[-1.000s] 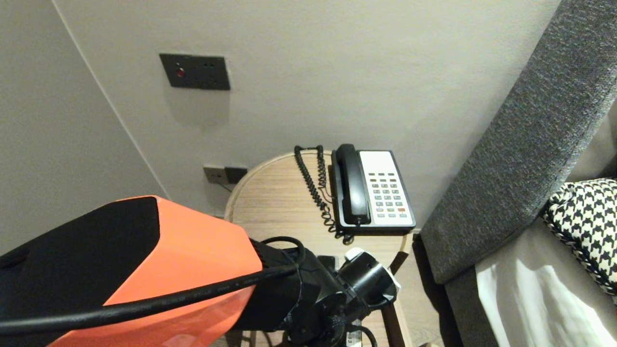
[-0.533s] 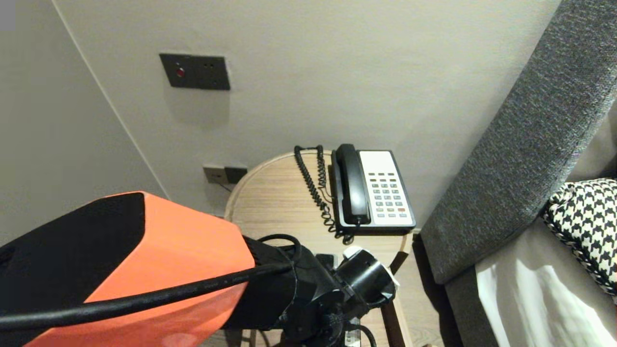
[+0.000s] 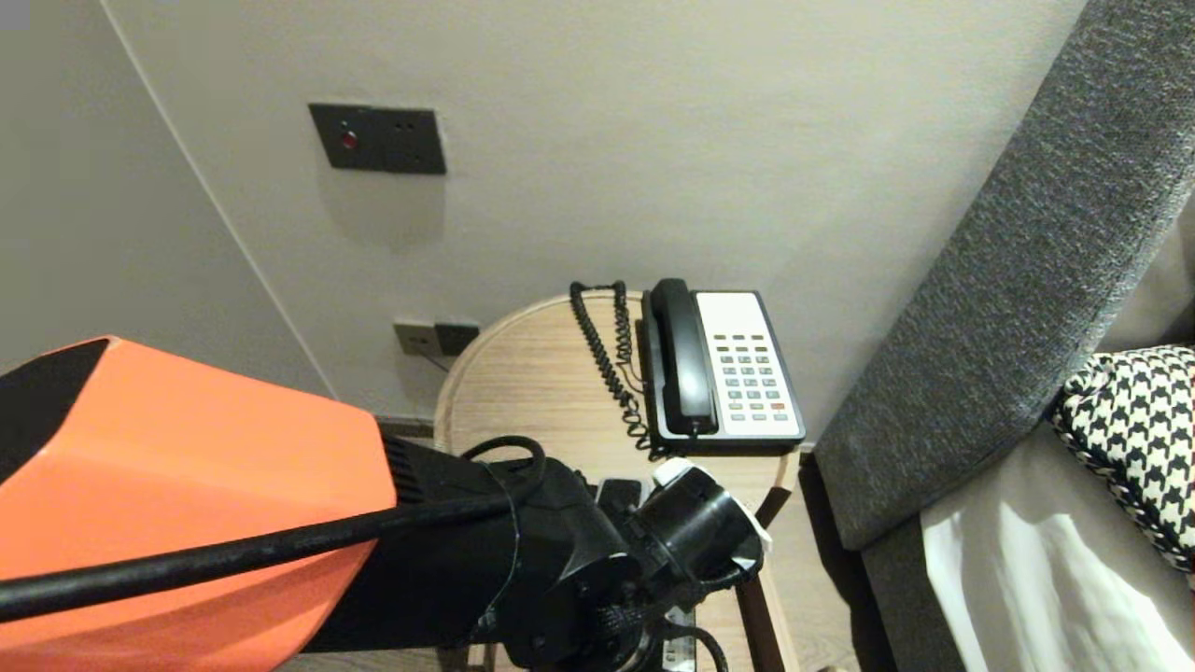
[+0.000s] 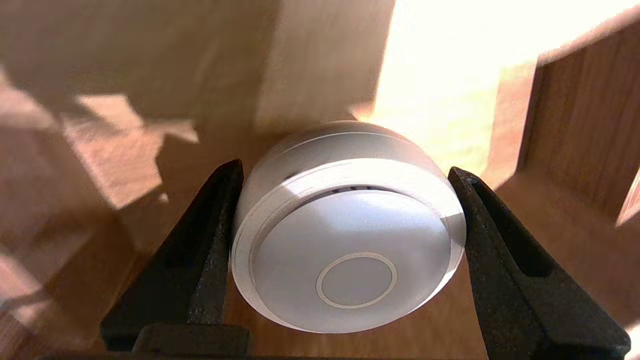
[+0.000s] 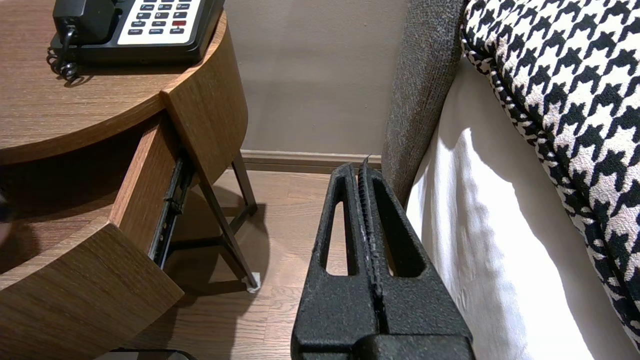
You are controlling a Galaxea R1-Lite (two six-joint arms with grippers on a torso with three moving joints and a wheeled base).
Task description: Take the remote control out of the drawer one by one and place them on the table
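A white round puck-shaped device [image 4: 350, 240] with a ring mark on its face is held above the wooden floor of an open drawer [image 4: 575, 125]. My left gripper [image 4: 345, 170] straddles it, one black finger pressed against each side, so it is shut on the device. In the head view only the left arm's orange housing and black wrist [image 3: 653, 551] show, reaching down past the front edge of the round bedside table [image 3: 532, 392]; the fingers are hidden there. My right gripper [image 5: 361, 167] hangs shut and parked over the floor beside the bed.
A black-and-white desk phone [image 3: 719, 369] with a coiled cord sits at the table's back right. The pulled-out drawer [image 5: 145, 185] juts toward me. A grey headboard [image 3: 1008, 280], white bedding and a houndstooth pillow [image 3: 1134, 429] lie to the right. Wall sockets sit behind the table.
The left arm's orange housing has slid left and a little higher in the head view, and the wrist has shifted slightly. The phone and right arm have not moved.
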